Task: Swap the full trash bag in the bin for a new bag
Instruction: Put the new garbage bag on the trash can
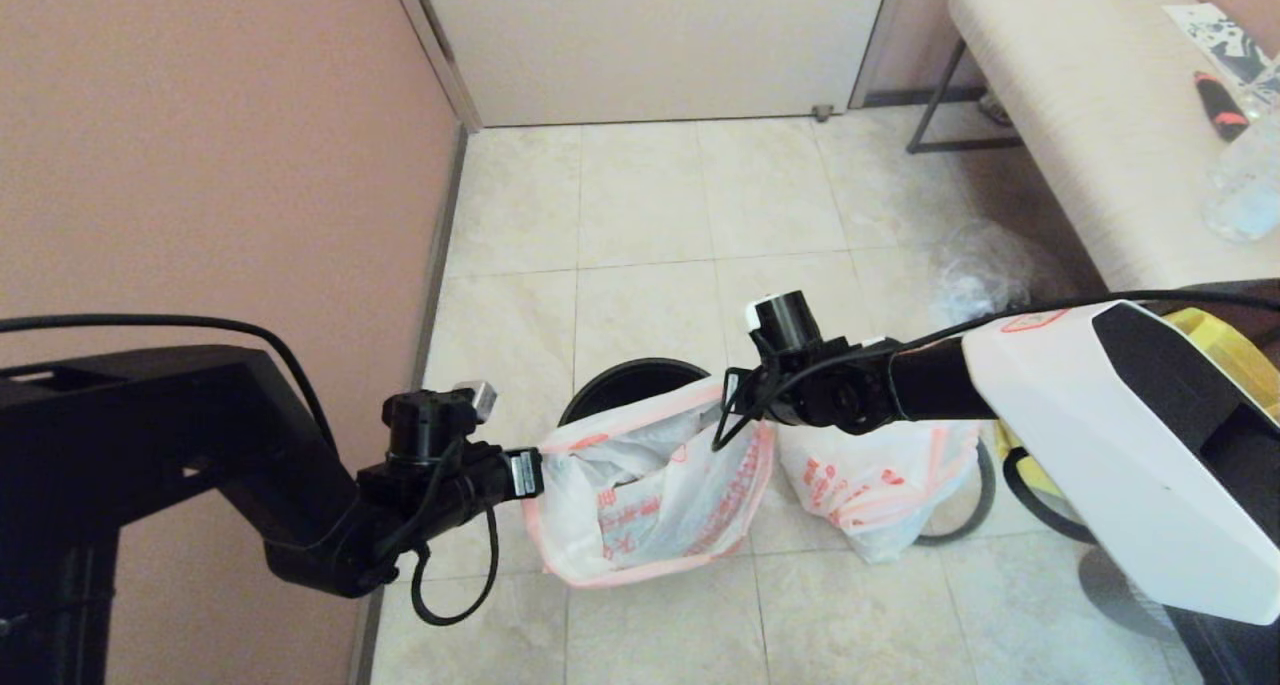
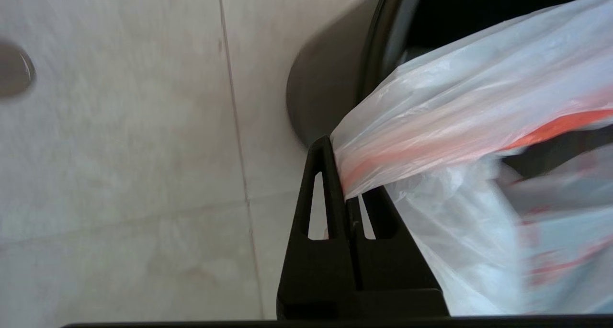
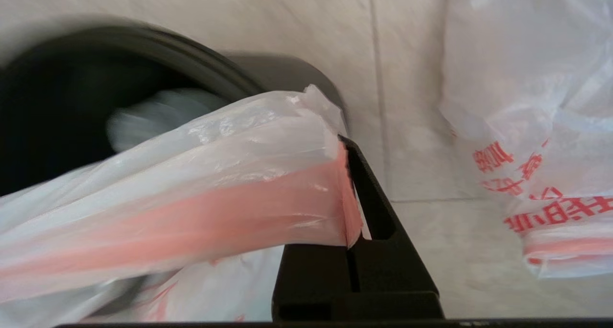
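Note:
The new bag [image 1: 650,495], thin white with red print and a pale orange-red hem band, hangs stretched open between both grippers in front of and partly over the bin [image 1: 625,380], a round black bucket on the floor. My left gripper [image 1: 535,473] [image 2: 342,184] is shut on the hem at the bag's left end [image 2: 455,127]. My right gripper [image 1: 738,405] [image 3: 347,194] is shut on the hem at its right end [image 3: 191,198]. The bin's dark mouth [image 3: 72,103] shows behind the bag. The full trash bag [image 1: 880,485] [image 3: 536,127] sits on the floor to the right.
A thin grey ring [image 1: 990,485] lies on the floor around the full bag. A yellow tote [image 1: 1230,355] stands behind my right arm. Crumpled clear plastic [image 1: 975,265] lies by a padded bench [image 1: 1080,115]. A pink wall [image 1: 200,165] runs close on the left.

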